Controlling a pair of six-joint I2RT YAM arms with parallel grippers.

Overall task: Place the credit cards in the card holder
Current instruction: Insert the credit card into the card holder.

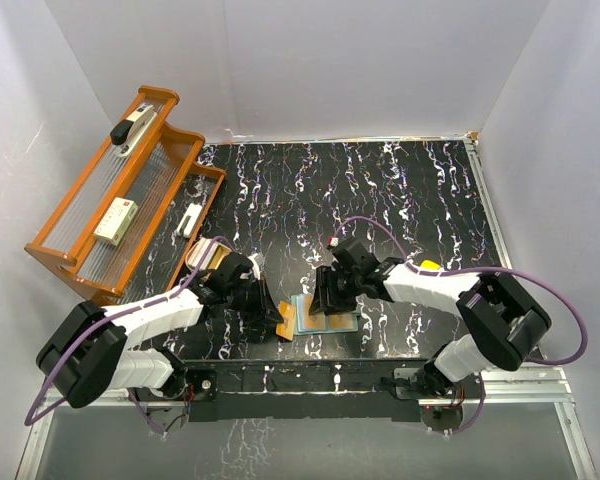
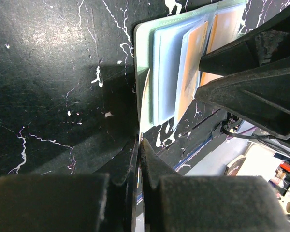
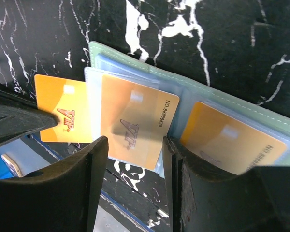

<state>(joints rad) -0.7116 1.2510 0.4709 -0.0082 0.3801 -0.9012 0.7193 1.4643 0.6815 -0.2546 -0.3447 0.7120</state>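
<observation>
While your left hand [image 2: 139, 142] pinches the outer credit card [image 3: 63, 113], press the middle credit card [image 3: 135, 116] squarely into the card holder [image 2: 144, 48] with your half-open, empty right hand [image 3: 134, 142].

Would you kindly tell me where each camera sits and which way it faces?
Top external: above and behind the bases, looking down on the table; both arms, left hand and right hand show.
Left wrist: on the left arm, looking past its shut fingers at the card holder edge.
Right wrist: on the right arm, looking between its open fingers onto the holder's slotted orange cards.
Shared: both wrist views show the card holder; the right one also shows the left hand pinching a loose orange card.
</observation>
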